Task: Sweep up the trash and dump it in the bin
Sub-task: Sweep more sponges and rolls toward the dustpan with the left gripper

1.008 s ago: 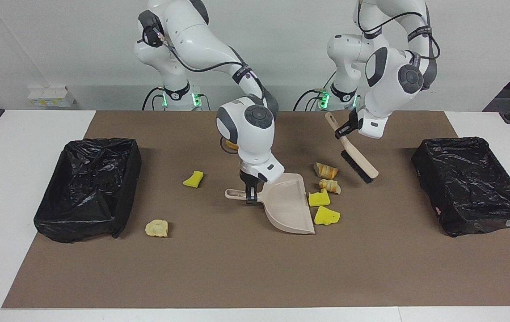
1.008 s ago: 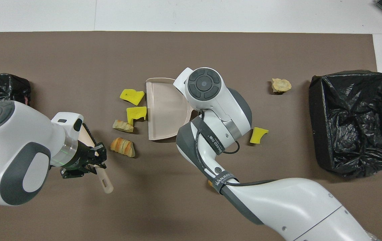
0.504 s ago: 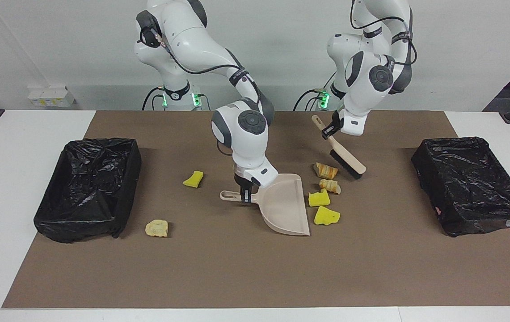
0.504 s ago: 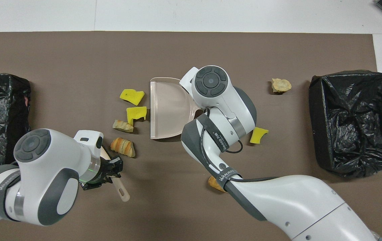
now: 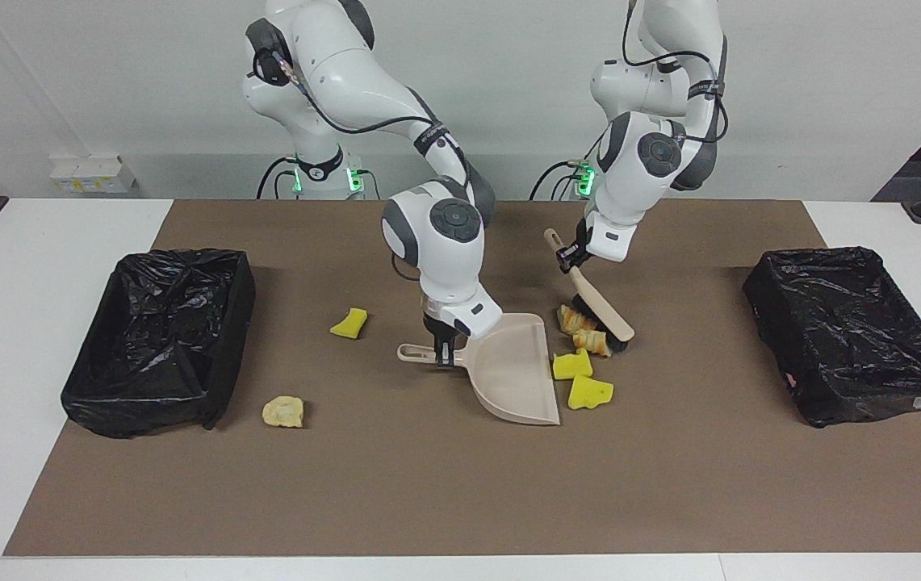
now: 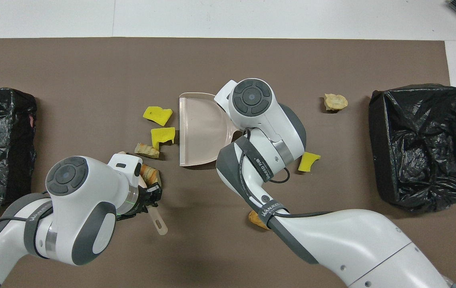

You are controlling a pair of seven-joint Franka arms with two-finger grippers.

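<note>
Left gripper [image 5: 571, 260] has come down and in toward the middle since a second ago; the brush [image 5: 599, 308] it carries now has its bristles on the mat, touching the two bread lumps. Right gripper [image 5: 444, 353] and dustpan [image 5: 518, 373] shifted slightly early in that second, steady since.

Grip state: left gripper is clamped on the brush handle, right gripper is clamped on the dustpan handle. Dustpan sits on the brown mat [image 5: 460, 492], mouth facing the left arm's end of the table.

Trash vs tools:
- Two bread lumps [image 5: 585, 331] lie against the brush bristles, between the brush and the dustpan mouth, just beside the pan's edge.
- Two yellow wedges [image 5: 581, 379] sit just off the dustpan lip, farther from the robots than the bread lumps; the nearer wedge lies a small gap off the lip.
- Another yellow wedge [image 5: 349, 323] is on the handle side of the dustpan, toward the right arm's end.
- A pale lump [image 5: 283, 411] lies near the black-lined bin [image 5: 161, 339] at the right arm's end, well apart from both tools.
- One tan piece [image 6: 256, 219] shows in the overhead view only, partly under the right arm, nearer to the robots than the dustpan.

Second lined bin [image 5: 851, 331] stands at the left arm's end. Nothing lies in the dustpan.
</note>
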